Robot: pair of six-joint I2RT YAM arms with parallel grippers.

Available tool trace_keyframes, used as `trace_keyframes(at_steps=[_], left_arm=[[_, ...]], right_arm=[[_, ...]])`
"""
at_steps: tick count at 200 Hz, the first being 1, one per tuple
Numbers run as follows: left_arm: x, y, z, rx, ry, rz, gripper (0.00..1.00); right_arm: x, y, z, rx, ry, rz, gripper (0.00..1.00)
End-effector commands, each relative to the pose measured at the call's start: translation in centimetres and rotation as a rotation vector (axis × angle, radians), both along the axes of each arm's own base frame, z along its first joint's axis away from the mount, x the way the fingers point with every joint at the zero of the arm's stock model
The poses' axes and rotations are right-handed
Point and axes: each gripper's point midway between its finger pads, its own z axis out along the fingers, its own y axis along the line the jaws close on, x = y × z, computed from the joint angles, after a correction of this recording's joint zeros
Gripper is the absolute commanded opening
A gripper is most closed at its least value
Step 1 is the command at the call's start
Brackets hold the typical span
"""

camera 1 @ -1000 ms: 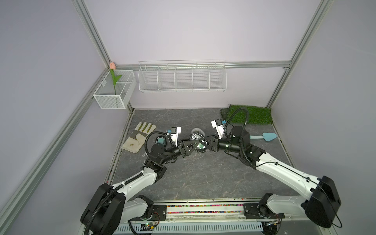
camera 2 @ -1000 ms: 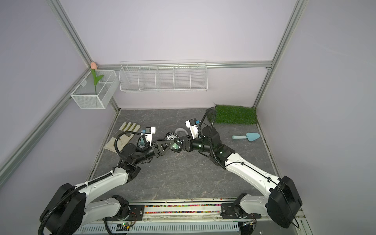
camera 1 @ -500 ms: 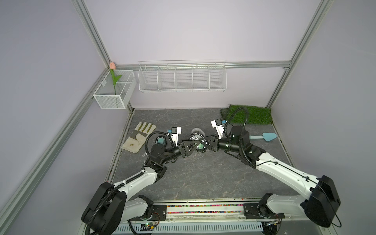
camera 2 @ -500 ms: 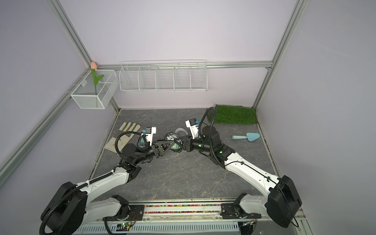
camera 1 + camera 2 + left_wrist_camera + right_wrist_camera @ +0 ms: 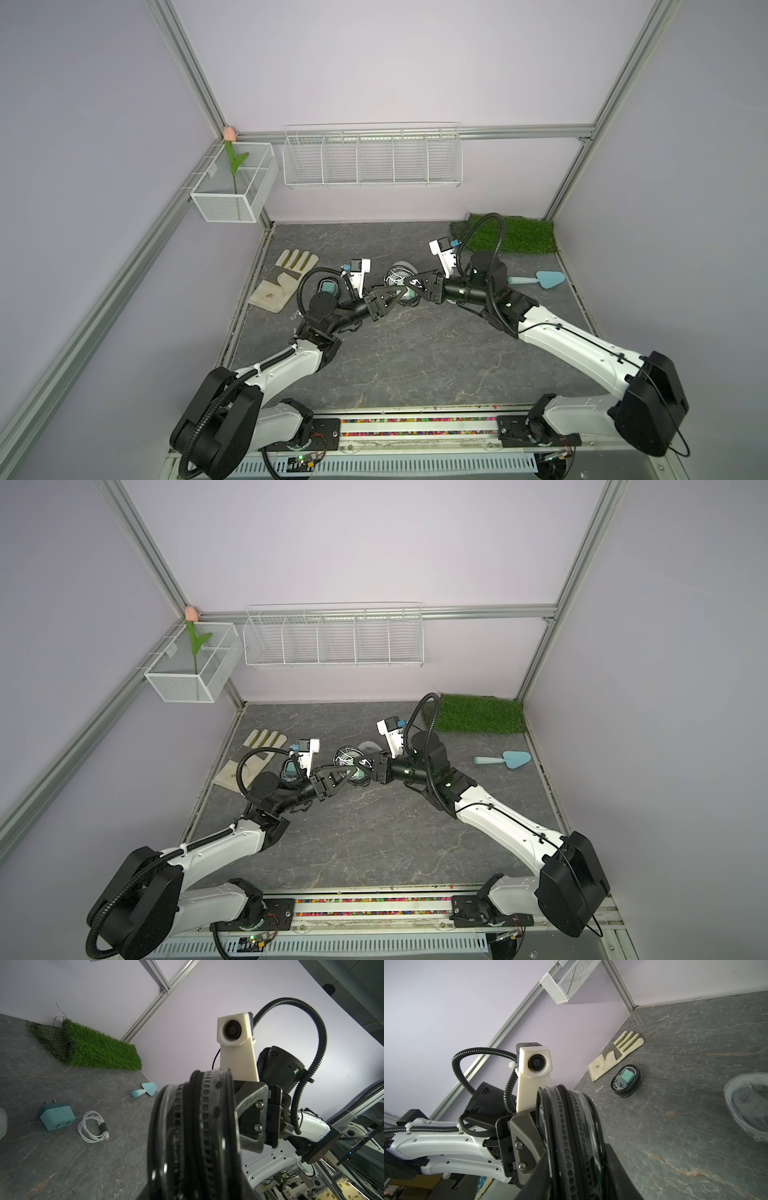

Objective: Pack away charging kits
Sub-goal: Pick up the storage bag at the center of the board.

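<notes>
Black-rimmed case (image 5: 397,276) between left hand (image 5: 392,294), right hand (image 5: 415,286); gripped

teal adapter (image 5: 57,1115) beside coiled cable (image 5: 93,1126)

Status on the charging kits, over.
Both shut on black-rimmed case, left gripper and right gripper from opposite sides. One packed case by glove. Loose on table: adapter, cable.

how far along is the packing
Done: one filled case lies by the glove. In hand: left tool and right tool both grip a second case. To do: loose adapter, cable and clear case, unpacked.
</notes>
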Motion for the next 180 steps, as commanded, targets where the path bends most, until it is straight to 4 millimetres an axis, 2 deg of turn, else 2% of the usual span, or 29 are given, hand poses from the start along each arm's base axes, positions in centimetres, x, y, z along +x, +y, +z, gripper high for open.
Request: trace_keyframes(at_steps=[1,22,46,74,99,114,135,137,141,180], left_arm=[[-0.5,-0.5,0.5,0.009,-0.041,-0.024,0.23],[-0.4,-0.4,0.4,0.008,-0.041,-0.013,0.22],[-0.3,-0.3,0.3,0.014,-0.035,-0.002,0.22],[-0.3,-0.1,0.6,0.008,-0.041,0.007,0.22],[-0.8,-0.1,1.3,-0.008,-0.065,-0.006,0.23],[-1.1,0.1,1.8,-0.026,-0.085,-0.012,0.23],[-1.3,0.6,2.8,-0.058,-0.121,0.010,0.23],[-1.3,0.6,3.0,-0.062,-0.127,0.013,0.23],[-1.3,0.7,3.4,-0.069,-0.133,0.017,0.22],[-1.7,1.3,7.1,-0.113,-0.214,0.041,0.22]], right_arm=[[-0.2,0.4,1.3,0.020,-0.036,0.013,0.36],[-0.2,-0.1,1.2,0.004,-0.041,-0.009,0.51],[-0.3,-1.0,1.5,-0.013,-0.064,-0.039,0.53],[-0.6,-2.0,2.1,-0.024,-0.093,-0.071,0.61],[-0.6,-2.0,1.6,-0.024,-0.081,-0.072,0.73],[-0.5,-2.2,1.3,-0.008,-0.072,-0.086,0.77],[-0.9,-2.0,2.3,0.071,-0.067,-0.064,0.78],[-1.0,-2.0,1.3,0.062,-0.050,-0.061,0.78],[-1.1,-2.0,1.1,0.067,-0.041,-0.060,0.78],[-1.0,-2.4,1.0,0.116,-0.023,-0.088,0.83]])
